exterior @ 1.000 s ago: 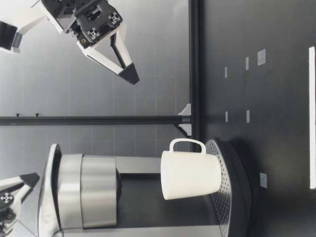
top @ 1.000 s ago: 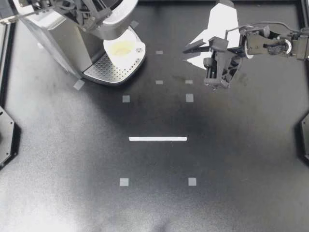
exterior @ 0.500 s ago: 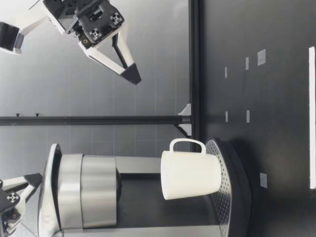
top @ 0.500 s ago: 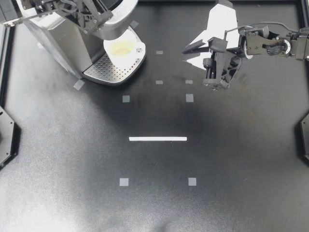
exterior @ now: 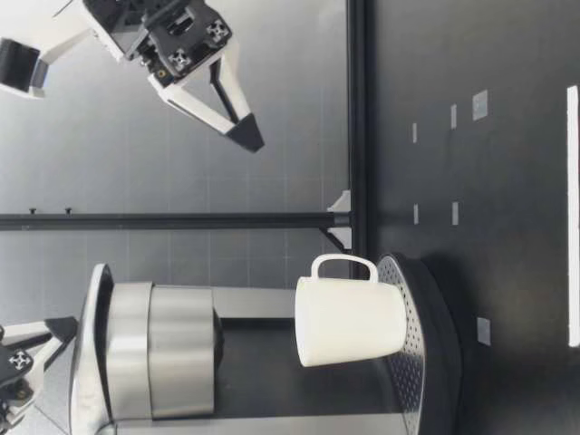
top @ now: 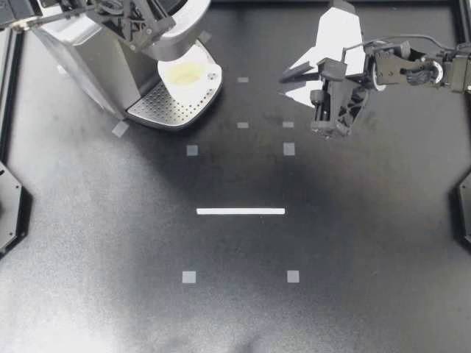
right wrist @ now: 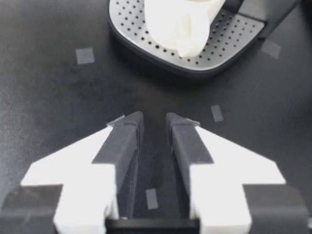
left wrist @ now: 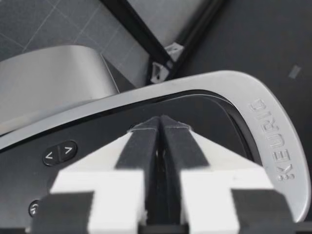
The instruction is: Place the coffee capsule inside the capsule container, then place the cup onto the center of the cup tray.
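Your left gripper hangs pinched together, empty, over the lid; your right gripper, barely parted and empty, could bump the cup ahead of its fingers off-centre; capsule apparently hidden.

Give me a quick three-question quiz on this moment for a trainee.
1. True or false: the cup stands upright on the cup tray.
2. What does my right claw hold? A the cup; B a capsule; C nothing.
3. Fill in: the cup's handle points toward my ___ claw.
Key: 1 true; 2 C; 3 right.
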`<state>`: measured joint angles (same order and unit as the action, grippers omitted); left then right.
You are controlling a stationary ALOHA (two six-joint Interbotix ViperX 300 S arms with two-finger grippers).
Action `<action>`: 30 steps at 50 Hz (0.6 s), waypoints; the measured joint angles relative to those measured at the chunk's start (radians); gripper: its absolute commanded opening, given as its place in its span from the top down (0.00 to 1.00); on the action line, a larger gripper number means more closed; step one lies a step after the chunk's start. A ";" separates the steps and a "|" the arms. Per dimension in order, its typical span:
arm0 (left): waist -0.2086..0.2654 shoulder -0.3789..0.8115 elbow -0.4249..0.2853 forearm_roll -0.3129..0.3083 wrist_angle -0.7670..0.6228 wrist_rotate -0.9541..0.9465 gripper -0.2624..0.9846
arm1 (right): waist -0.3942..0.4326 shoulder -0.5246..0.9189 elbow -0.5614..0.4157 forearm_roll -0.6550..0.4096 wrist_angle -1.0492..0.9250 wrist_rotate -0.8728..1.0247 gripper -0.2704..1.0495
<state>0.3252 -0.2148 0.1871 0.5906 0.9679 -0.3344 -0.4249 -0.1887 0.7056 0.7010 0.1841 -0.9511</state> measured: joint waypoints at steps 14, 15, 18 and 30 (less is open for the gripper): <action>0.006 -0.028 0.035 0.029 -0.124 -0.005 0.70 | 0.014 -0.002 0.014 0.002 -0.002 0.002 0.53; 0.005 -0.029 0.040 0.034 -0.143 -0.006 0.70 | 0.015 -0.002 0.014 0.002 -0.003 0.003 0.54; 0.003 -0.037 0.057 0.041 -0.187 -0.008 0.70 | 0.020 -0.002 0.015 0.002 -0.002 0.006 0.54; 0.003 -0.115 0.133 0.051 -0.379 -0.032 0.70 | 0.041 -0.012 0.029 0.021 -0.017 0.009 0.54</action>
<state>0.3283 -0.3298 0.3206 0.6412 0.5890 -0.3666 -0.3835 -0.2010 0.7348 0.7225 0.1672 -0.9419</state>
